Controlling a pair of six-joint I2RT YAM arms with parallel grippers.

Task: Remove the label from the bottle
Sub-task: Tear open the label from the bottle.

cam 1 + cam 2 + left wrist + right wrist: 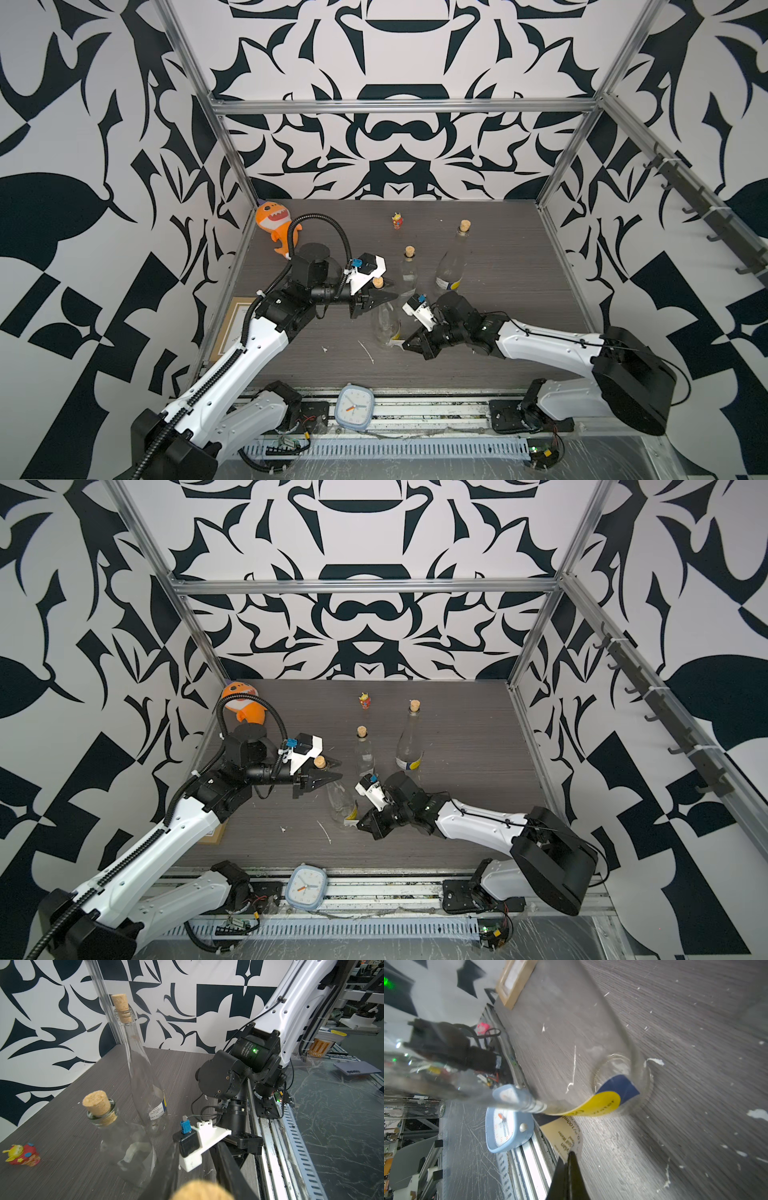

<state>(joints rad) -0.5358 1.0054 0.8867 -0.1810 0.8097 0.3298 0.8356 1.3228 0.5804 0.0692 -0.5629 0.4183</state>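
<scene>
Left gripper [385,291] is clamped round the neck of the clear glass bottle [386,326], just under its cork [378,282], in both top views. That bottle stands near the front middle of the table [498,257]. Right gripper [405,347] sits low beside its base, pinching the label [397,338]. From the left wrist, the blurred cork [203,1190] shows. From the right wrist, the yellow-and-navy label [602,1103] curls half off the bottle [623,1059], its pale end, reading "Still Water", nipped tight.
</scene>
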